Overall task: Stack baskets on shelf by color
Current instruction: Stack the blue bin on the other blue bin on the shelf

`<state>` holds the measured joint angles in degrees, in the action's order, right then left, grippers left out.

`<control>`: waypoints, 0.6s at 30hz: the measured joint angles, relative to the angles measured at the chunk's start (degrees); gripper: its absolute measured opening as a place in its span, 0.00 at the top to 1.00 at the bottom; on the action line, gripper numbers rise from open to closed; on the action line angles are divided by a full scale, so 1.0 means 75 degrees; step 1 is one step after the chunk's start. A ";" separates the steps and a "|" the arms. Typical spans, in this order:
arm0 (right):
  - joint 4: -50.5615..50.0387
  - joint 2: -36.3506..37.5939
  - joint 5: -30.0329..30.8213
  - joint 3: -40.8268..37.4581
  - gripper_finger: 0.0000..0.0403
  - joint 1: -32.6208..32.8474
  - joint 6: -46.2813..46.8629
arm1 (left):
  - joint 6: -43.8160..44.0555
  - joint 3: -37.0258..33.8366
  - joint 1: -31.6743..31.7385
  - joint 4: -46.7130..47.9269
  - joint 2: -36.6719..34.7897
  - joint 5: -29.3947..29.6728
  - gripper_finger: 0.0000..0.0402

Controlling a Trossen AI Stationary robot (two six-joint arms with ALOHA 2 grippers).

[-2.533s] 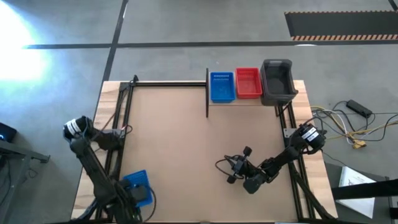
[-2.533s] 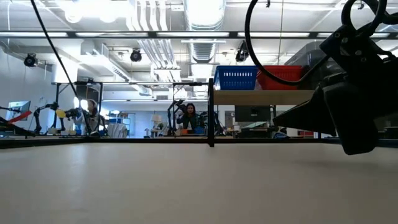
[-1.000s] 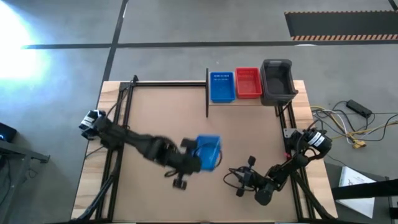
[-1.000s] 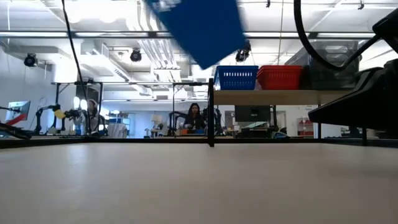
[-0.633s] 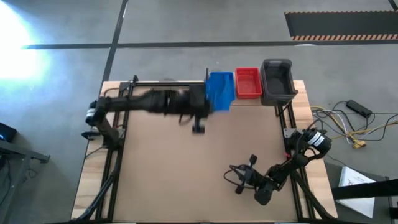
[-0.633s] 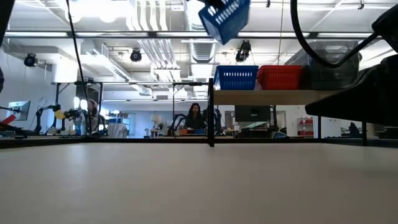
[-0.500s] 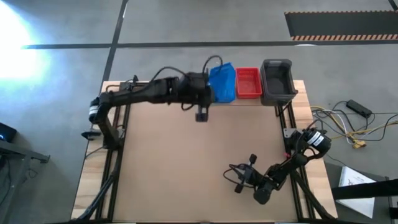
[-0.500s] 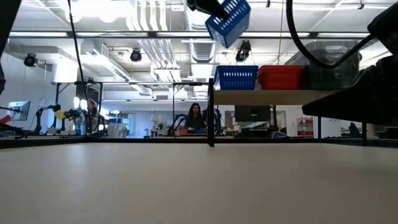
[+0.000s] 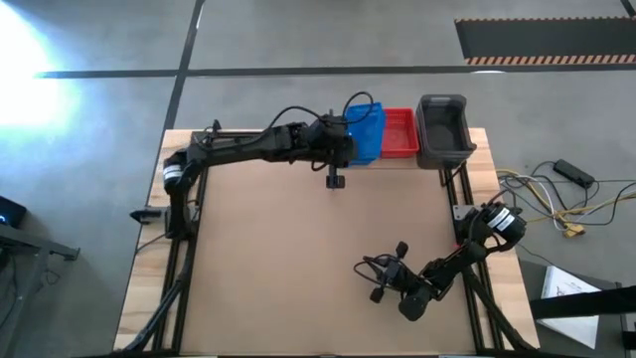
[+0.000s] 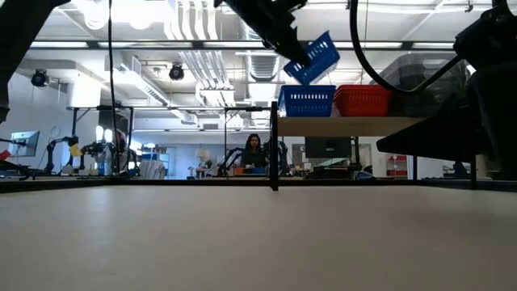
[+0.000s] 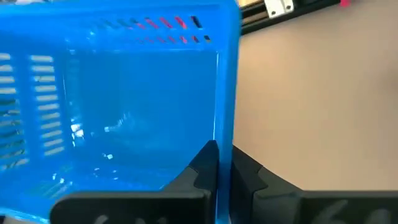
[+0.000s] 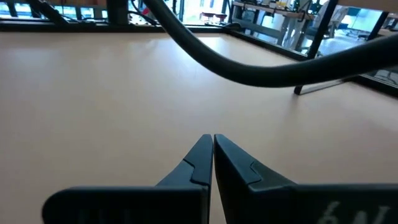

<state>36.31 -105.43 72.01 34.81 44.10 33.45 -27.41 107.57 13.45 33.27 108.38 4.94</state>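
Observation:
My left gripper is shut on a blue basket, which it holds in the air over the left end of the shelf at the table's far right. In the low view this basket hangs tilted just above a second blue basket that stands on the shelf. Beside that one stand a red basket and a grey basket. My right gripper is shut on nothing, low over the table near its front right. My left gripper holds the blue basket by one side wall, pinched with one finger inside the basket and the other outside. The fingers come slanting down from the table's left. The basket is lifted clear and tilted above the shelf's blue basket.
A black upright post stands at the shelf's left end, and black rails run along the table's sides. A black cable arcs over the table near my right gripper. People and benches show in the room behind.
My left gripper has carried the blue basket from the table's front left toward the far edge and to the right, to a place over the shelf's left end. The basket has been lifted and now hangs tilted just above the shelf's blue basket.

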 joint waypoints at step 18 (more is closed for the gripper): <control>-0.0003 0.0000 -0.0003 0.0000 0.98 0.0000 0.0003 | 0.0002 -0.0047 0.0015 0.0036 0.0160 0.0610 1.00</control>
<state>36.29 -105.43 71.99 34.81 44.10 33.47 -27.39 107.22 13.56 33.55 109.58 9.52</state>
